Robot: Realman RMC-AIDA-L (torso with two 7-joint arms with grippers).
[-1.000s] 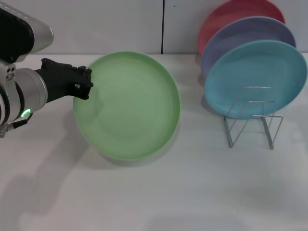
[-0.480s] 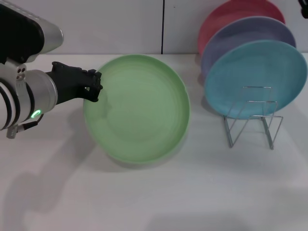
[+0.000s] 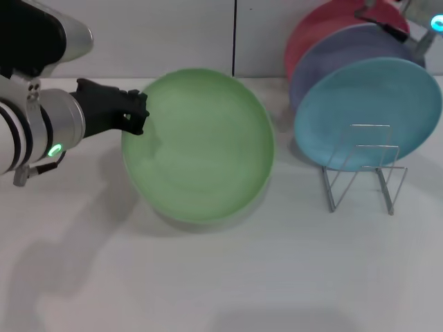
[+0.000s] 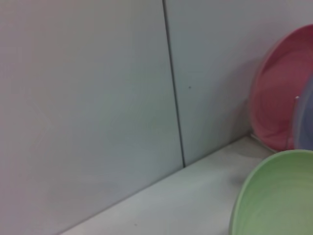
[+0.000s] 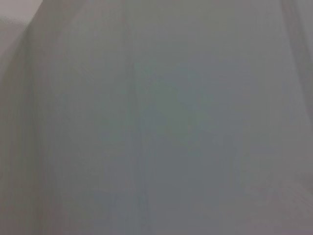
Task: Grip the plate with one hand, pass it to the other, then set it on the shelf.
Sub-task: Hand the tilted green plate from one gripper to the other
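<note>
View: we see only a plain pale grey wall [image 5: 186, 127] filling nearly the whole frame.
Upper left corner: we see a lighter patch, edged by a faint slanting line.
Objects: we cannot make out any plate, rack or fingers here.

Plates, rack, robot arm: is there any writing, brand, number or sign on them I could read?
None can be read in any view.
Round matte light green plate: plain, no print.
Sky-blue plate, lavender plate, pink-red plate: plain.
Thin silver wire rack: no tag.
Left gripper on its silver-white arm: only a small green light, no lettering.
Right gripper: no marking shows.
</note>
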